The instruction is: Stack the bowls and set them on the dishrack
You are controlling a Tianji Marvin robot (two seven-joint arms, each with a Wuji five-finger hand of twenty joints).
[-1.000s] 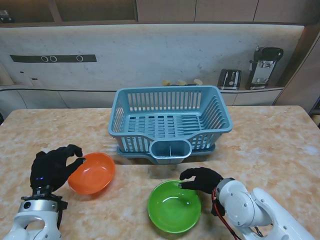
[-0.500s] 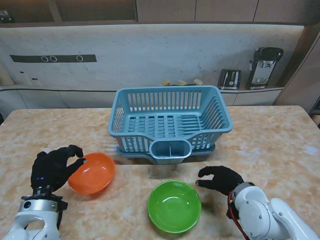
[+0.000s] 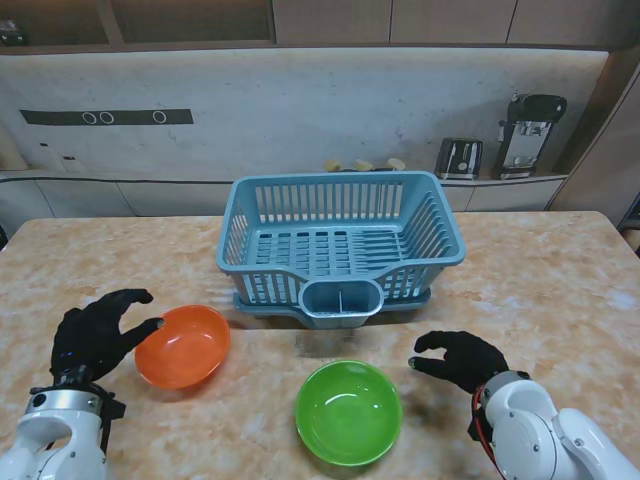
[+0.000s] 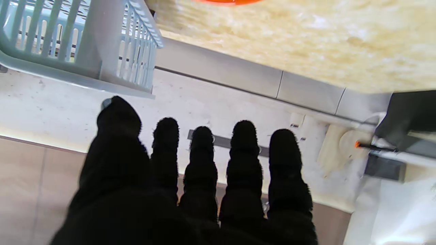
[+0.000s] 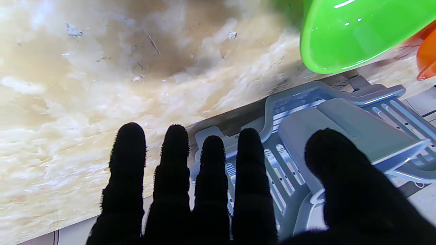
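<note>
A beige, marble-like worktop stands before a pale grey wall with a dark strip, brown cupboards up high, and a toaster and coffee machine on a ledge.

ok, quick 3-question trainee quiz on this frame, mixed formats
1. True or false: the green bowl is already stacked in the orange bowl.
2. Which hand is nearer the orange bowl: A) left hand B) right hand?
3. Fill in: the blue dishrack holds ___ bowls.

Key: 1 false, the bowls sit apart on the table. 2 A. 3 no; both hands are open with fingers spread, holding nothing.
</note>
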